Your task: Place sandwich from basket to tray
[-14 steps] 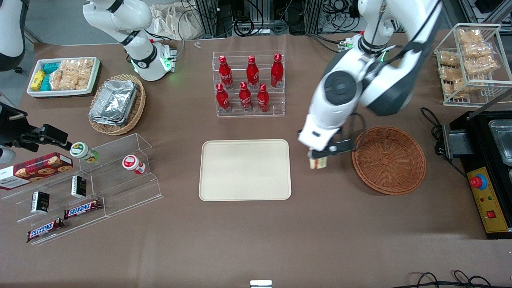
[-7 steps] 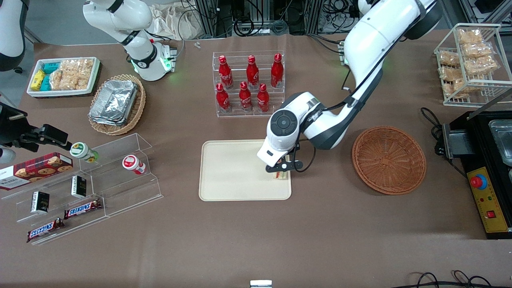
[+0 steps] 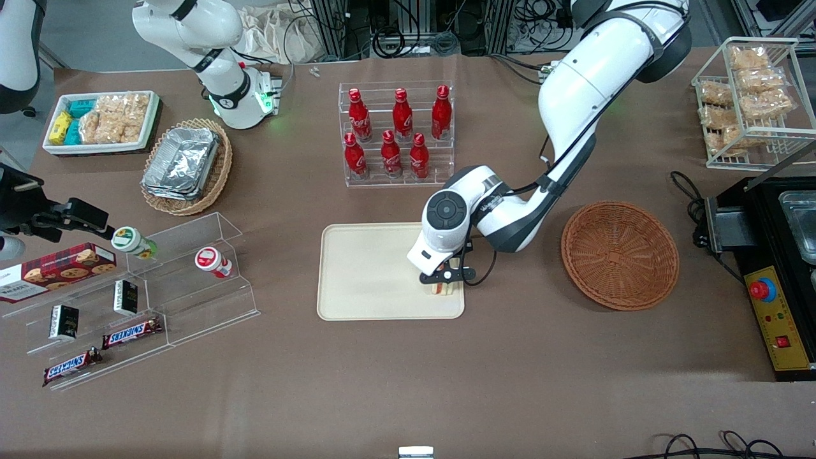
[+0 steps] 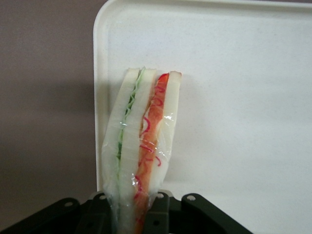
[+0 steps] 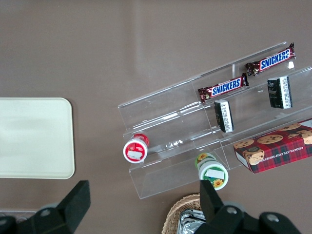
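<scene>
My left gripper (image 3: 444, 285) is shut on the sandwich (image 3: 444, 288), a wrapped wedge of white bread with green and red-orange layers, seen edge-on in the left wrist view (image 4: 141, 146). It hangs low over the cream tray (image 3: 370, 274), near the tray's edge that faces the basket and toward the corner nearest the front camera. The tray also shows under the sandwich in the wrist view (image 4: 243, 97). The round reddish-brown wicker basket (image 3: 619, 255) sits beside the tray toward the working arm's end and holds nothing.
A clear rack of red cola bottles (image 3: 396, 132) stands farther from the front camera than the tray. A tan oval basket of foil trays (image 3: 186, 164), a white snack bin (image 3: 102, 121) and clear snack shelves (image 3: 137, 299) lie toward the parked arm's end.
My gripper carried the sandwich from beside the basket to over the tray's edge, then dropped a little lower and nearer the front camera.
</scene>
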Tool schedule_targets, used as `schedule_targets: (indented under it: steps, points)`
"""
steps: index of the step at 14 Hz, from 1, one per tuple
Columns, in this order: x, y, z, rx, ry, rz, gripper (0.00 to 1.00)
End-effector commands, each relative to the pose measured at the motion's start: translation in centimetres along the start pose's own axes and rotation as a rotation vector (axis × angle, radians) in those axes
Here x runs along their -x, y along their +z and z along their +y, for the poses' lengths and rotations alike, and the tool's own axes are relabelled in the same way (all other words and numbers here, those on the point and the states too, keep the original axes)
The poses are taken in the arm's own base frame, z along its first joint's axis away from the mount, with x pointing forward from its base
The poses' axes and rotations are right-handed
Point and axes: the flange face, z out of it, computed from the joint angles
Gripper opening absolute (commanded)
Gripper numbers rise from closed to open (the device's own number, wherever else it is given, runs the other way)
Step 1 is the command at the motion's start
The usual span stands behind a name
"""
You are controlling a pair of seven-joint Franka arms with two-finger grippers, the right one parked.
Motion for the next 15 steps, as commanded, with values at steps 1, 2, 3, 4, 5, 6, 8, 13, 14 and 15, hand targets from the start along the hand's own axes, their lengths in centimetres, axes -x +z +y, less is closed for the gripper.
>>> schedule_targets:
  steps: [1,2,3,4,5,6,8,13,14,15]
  points:
    - [-0.7,-0.3,0.8,0.006,-0.022,0.035,0.61]
    - [-0.8,-0.6,0.8,0.009,-0.018,0.039,1.0]
    - [-0.9,-1.0,0.8,0.012,-0.016,0.046,1.0]
    - [-1.2,-1.5,0.8,0.015,-0.016,0.056,1.0]
    - [-1.5,-2.3,0.7,0.007,-0.008,0.084,1.0]
    - [-1.9,-3.3,0.5,0.0,0.0,0.118,1.0]
    - [-2.9,-6.6,-0.1,0.012,-0.022,0.167,1.0]
    - [-6.9,-18.5,-9.5,0.033,-0.198,0.186,1.0]
    - [-7.1,-20.1,-11.6,0.015,-0.2,0.168,1.0]
    - [-7.3,-22.1,-13.9,0.017,-0.197,0.141,1.0]
